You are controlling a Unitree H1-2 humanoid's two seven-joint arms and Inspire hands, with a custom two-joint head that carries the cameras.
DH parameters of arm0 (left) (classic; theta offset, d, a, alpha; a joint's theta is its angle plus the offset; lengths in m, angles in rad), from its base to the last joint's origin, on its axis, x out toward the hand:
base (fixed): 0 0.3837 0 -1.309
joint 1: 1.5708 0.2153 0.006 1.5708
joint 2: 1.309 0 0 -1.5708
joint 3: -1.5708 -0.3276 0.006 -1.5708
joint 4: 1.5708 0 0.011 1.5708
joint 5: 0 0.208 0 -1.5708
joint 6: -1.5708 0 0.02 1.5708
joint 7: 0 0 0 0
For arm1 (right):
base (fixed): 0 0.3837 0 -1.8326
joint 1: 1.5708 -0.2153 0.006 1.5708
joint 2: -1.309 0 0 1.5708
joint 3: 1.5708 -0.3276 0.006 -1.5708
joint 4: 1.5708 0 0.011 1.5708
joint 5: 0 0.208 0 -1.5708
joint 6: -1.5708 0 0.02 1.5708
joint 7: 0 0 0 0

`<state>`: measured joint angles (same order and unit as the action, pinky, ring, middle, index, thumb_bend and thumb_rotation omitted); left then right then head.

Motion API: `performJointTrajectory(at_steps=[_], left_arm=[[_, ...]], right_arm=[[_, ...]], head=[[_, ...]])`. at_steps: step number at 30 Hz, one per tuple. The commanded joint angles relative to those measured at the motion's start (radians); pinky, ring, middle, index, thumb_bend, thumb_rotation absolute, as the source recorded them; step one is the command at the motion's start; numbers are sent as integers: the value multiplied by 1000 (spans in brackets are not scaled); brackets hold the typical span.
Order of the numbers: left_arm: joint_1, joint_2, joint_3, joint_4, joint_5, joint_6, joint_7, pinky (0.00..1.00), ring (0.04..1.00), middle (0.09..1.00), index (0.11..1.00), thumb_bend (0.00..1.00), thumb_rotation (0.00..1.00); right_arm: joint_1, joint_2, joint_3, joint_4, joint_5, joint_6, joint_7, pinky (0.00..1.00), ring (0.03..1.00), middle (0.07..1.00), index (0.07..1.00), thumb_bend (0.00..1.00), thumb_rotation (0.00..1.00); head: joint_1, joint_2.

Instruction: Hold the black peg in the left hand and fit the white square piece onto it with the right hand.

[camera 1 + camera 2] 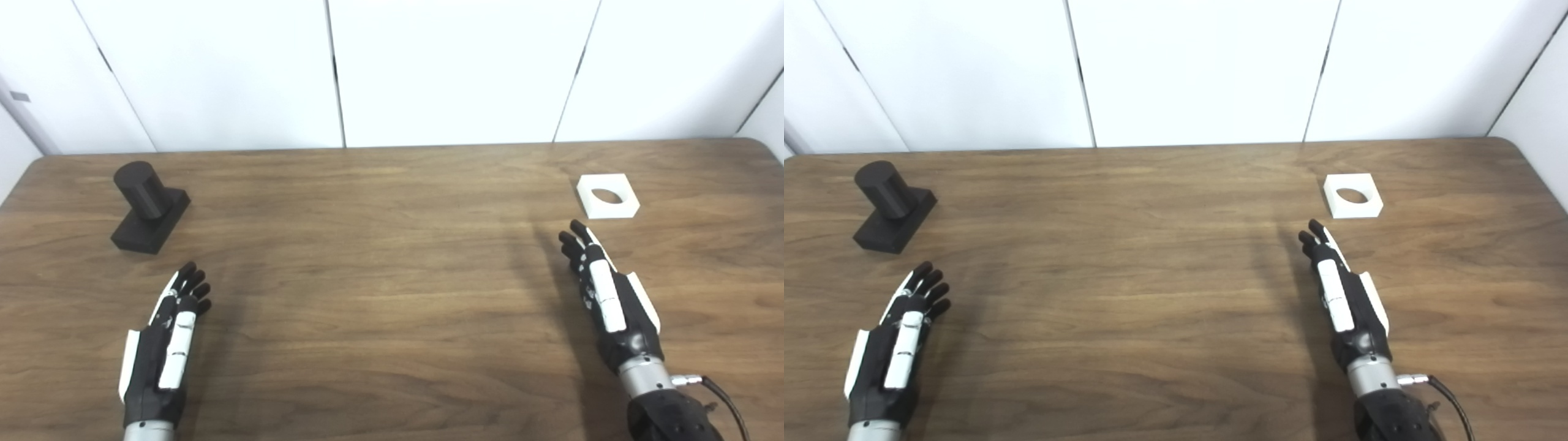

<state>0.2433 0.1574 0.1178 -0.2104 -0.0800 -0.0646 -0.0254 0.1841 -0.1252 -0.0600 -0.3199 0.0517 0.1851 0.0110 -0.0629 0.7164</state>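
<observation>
Two hands in my view, both empty, fingers extended and released above table. Left hand near left front, fingertips aimed toward peg; peg stands upright on its block base at far left, apart from hand. Right hand at right, fingertips just short of white square. I see square lying flat at far right, round hole facing up.
</observation>
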Motion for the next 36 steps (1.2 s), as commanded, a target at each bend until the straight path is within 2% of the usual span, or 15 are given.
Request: performJointTrajectory(at_steps=[1,21,24,26,31,33,36], left_arm=[[1,6,-6,-6,10,-5,-11,870,892,913,919,532,794],[3,6,-6,-5,14,-1,-19,888,901,922,927,532,807],[3,-1,-11,-6,27,2,-13,876,893,914,920,543,813],[5,-8,-16,-9,45,6,-6,864,888,909,914,546,824],[14,-27,-33,-12,61,9,3,876,889,904,901,568,836],[15,-38,-39,-10,54,6,7,881,888,902,898,567,797],[13,-49,-49,4,54,-5,16,887,885,899,894,625,771]], right_arm=[[34,19,0,-29,3,-20,-1,1000,948,936,961,463,1000],[34,17,-4,-32,10,-2,-1,1000,956,930,959,475,1000],[34,12,-6,-28,16,-12,3,1000,948,929,959,477,1000],[35,4,-10,-26,19,-17,6,1000,944,929,958,471,1000],[38,-19,-13,-28,21,-25,17,1000,952,936,972,433,1000],[38,-28,-15,-30,22,-25,22,1000,967,943,986,451,1000],[35,-32,-22,-15,36,-44,28,1000,972,952,999,442,1000]], head=[[-1,1],[12,-4],[50,-7],[115,-15],[223,-39],[250,-51],[302,-75]])
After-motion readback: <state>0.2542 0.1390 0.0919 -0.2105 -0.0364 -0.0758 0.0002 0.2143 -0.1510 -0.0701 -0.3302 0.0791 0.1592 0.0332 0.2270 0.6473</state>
